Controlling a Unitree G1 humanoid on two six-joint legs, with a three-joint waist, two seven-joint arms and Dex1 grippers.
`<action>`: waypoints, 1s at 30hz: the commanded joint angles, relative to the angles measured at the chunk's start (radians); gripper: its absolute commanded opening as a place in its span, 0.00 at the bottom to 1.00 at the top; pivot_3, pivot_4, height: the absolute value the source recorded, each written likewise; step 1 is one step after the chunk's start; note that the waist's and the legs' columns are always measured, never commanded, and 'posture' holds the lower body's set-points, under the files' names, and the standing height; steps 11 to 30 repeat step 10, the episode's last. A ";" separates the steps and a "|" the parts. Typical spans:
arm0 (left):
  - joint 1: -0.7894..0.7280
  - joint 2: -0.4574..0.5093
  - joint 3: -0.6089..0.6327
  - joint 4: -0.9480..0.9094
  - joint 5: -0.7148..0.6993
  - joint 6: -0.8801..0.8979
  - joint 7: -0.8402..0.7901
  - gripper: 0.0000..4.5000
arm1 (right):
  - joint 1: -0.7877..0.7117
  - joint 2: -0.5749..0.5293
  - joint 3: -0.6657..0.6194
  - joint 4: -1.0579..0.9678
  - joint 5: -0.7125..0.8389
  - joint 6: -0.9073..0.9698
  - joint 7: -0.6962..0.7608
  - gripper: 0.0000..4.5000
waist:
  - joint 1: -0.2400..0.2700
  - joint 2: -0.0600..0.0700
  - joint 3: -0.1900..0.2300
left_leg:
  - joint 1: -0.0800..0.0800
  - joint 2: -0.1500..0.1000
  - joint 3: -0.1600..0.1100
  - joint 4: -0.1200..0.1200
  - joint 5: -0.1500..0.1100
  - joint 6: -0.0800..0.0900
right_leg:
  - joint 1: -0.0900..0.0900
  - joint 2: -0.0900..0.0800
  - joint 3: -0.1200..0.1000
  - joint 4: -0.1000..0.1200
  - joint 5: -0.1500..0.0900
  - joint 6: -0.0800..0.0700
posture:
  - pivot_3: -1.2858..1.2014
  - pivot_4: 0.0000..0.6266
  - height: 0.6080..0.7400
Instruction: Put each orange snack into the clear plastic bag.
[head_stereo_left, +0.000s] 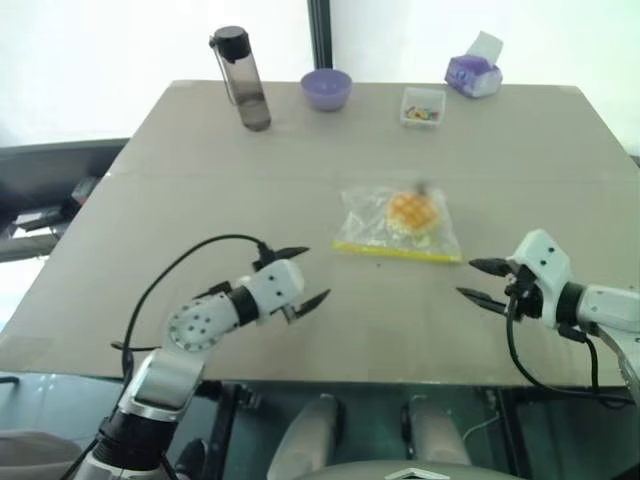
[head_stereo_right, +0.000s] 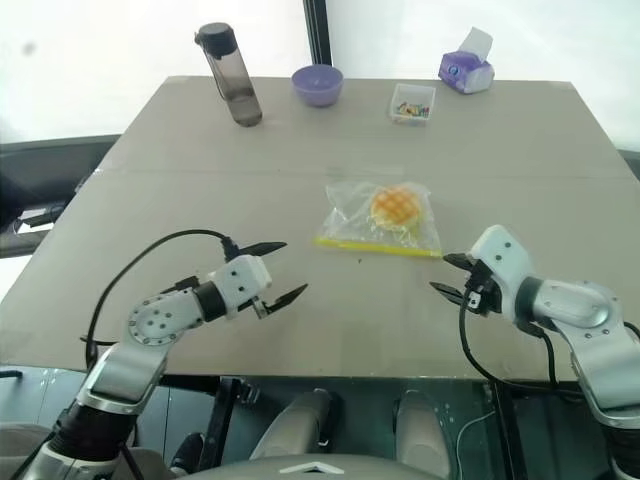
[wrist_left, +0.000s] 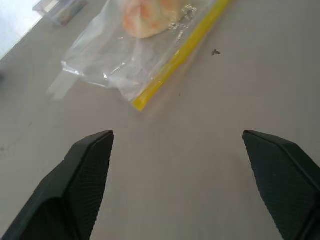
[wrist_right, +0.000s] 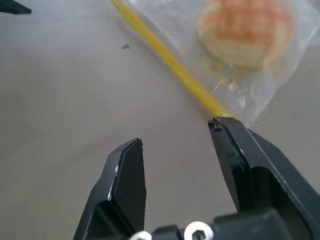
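One snack (head_stereo_right: 395, 207) lies inside one bag (head_stereo_right: 380, 222) at mid-surface (head_stereo_right: 300, 150), yellow strip toward the near edge. Left gripper (head_stereo_left: 300, 275) and right gripper (head_stereo_left: 478, 282) hover near that edge, jaws released, both empty. The left wrist view cuts off the snack's upper part; the right wrist view cuts off its top edge.

Probably a lab: table (head_stereo_left: 200, 190) before white backdrop.
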 joint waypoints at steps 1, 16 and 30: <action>0.073 0.003 0.108 -0.111 -0.126 0.108 -0.005 0.97 | 0.072 0.016 -0.164 -0.003 0.125 0.019 0.021 0.56 | 0.000 0.001 0.000 | 0.000 0.000 0.000 0.000 0.000 0.001 | -0.001 0.000 0.001 0.000 0.000 0.000 | 0.52 0.24 0.99; 0.233 0.000 0.265 -0.305 -0.299 0.337 0.043 0.97 | 0.192 -0.022 -0.375 0.086 0.300 0.023 0.109 0.56 | 0.003 0.001 0.000 | -0.001 0.000 0.002 -0.004 0.000 0.000 | -0.002 -0.001 0.001 -0.001 0.000 -0.001 | 0.52 0.24 0.99; 0.233 0.000 0.265 -0.305 -0.299 0.337 0.043 0.97 | 0.192 -0.022 -0.375 0.086 0.300 0.023 0.109 0.56 | 0.003 0.001 0.000 | -0.001 0.000 0.002 -0.004 0.000 0.000 | -0.002 -0.001 0.001 -0.001 0.000 -0.001 | 0.52 0.24 0.99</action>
